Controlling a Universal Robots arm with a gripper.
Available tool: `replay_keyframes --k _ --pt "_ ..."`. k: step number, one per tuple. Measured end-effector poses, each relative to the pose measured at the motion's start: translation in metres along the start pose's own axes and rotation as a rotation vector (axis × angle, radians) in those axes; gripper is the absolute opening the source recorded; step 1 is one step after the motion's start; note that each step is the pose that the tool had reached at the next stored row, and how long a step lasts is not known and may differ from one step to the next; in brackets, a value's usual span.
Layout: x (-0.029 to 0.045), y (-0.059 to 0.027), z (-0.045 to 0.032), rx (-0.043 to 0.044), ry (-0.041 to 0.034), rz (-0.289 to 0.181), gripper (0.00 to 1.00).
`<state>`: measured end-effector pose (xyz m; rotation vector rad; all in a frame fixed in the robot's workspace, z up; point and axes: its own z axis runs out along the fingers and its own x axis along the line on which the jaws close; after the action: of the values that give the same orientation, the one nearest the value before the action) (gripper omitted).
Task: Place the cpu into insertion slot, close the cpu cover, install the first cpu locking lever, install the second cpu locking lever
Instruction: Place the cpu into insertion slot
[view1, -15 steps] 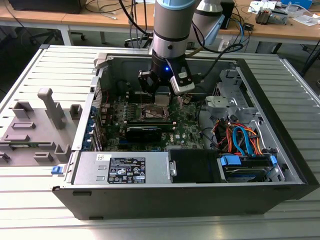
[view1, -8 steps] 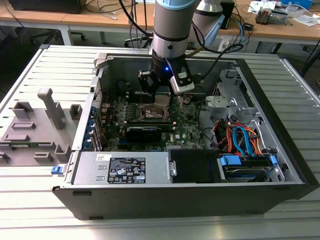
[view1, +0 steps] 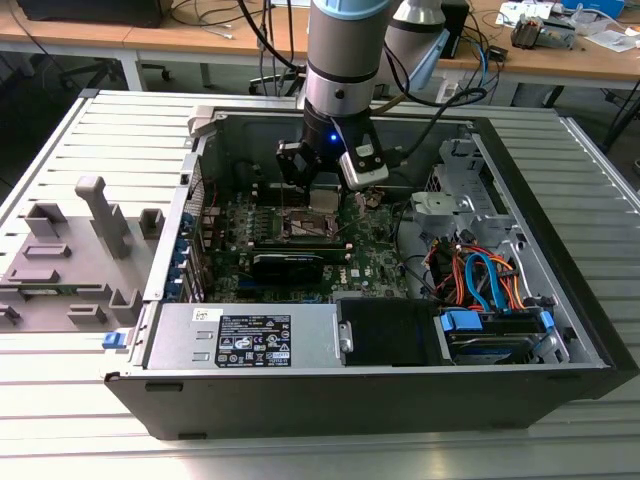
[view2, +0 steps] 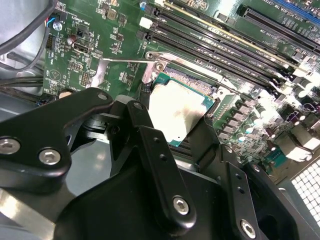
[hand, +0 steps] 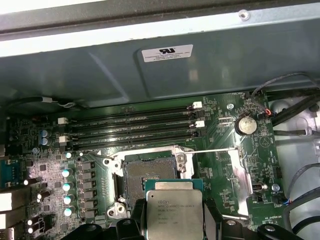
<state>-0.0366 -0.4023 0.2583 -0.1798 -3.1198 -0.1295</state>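
My gripper (hand: 174, 222) is shut on the cpu (hand: 174, 210), a small square chip with a silvery top, its black fingers (hand: 212, 220) pressing two opposite edges. In both wrist views the cpu (view2: 176, 107) hangs just beside and above the insertion slot (hand: 150, 175), whose dark centre lies bare inside its silver rim. The cpu cover (hand: 241, 175) is swung open to one side of the slot, with green board showing through its window. In the exterior view my gripper (view1: 322, 192) is low inside the computer case, over the insertion slot (view1: 305, 224).
Long black memory slots (hand: 130, 131) run along the far side of the socket. A black graphics card (view1: 288, 262) lies just in front of it. The case's metal walls (view1: 190, 190), a power supply (view1: 245, 335) and a drive cage with coloured cables (view1: 480, 280) close in the board.
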Motion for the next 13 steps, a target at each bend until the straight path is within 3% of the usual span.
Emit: replay_keyframes --k 13 --pt "0.0000 0.0000 0.0001 0.0012 -0.0011 0.011 0.55"
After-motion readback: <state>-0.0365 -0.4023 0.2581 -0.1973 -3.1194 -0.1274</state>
